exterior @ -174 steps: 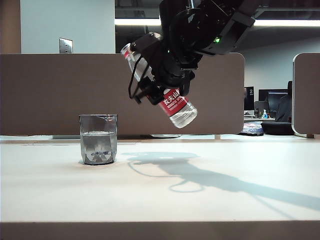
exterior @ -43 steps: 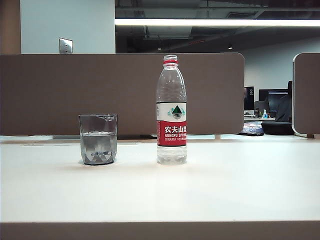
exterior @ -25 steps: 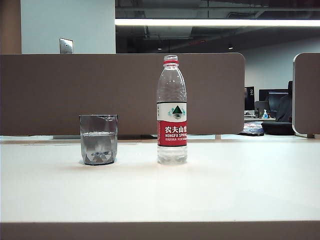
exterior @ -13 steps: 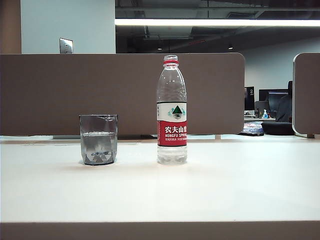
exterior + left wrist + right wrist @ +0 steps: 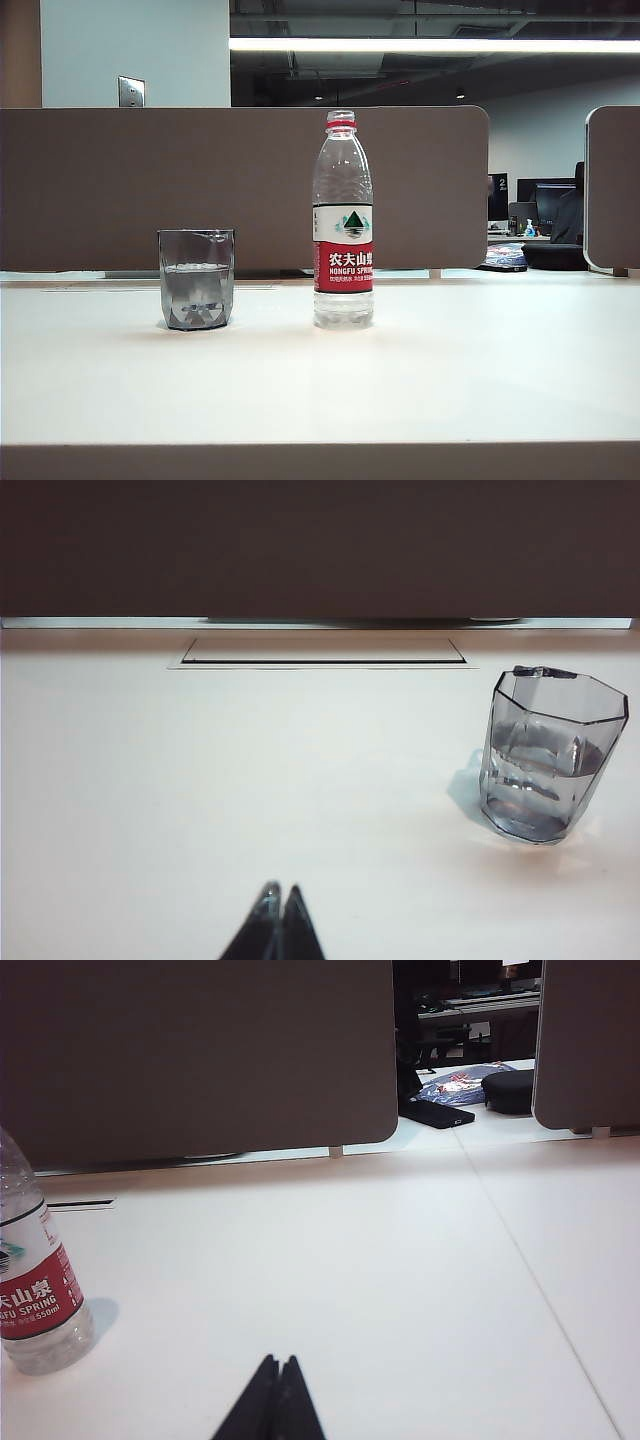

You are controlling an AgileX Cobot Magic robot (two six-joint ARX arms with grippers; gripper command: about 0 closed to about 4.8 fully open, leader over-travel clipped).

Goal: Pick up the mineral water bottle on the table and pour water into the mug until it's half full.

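Note:
The mineral water bottle [image 5: 343, 222] stands upright and uncapped on the white table [image 5: 450, 380], with a little water at its bottom; its lower part shows in the right wrist view [image 5: 35, 1290]. To its left stands the mug [image 5: 196, 278], a smoky-grey tumbler holding water [image 5: 196, 285] to about half its height, also seen in the left wrist view [image 5: 550, 755]. My left gripper [image 5: 279, 890] is shut and empty, drawn back from the mug. My right gripper [image 5: 279, 1361] is shut and empty, well away from the bottle. Neither arm appears in the exterior view.
A brown partition [image 5: 120, 185] runs along the table's far edge, with a second panel [image 5: 612, 190] at the right. A flush rectangular cover [image 5: 322, 652] lies in the tabletop near the partition. Dark items [image 5: 470, 1095] sit on a desk beyond.
Over the last second nothing has moved. Several seconds ago the right arm held the bottle tilted above the table; the bottle now stands alone and the arm is gone from the exterior view.

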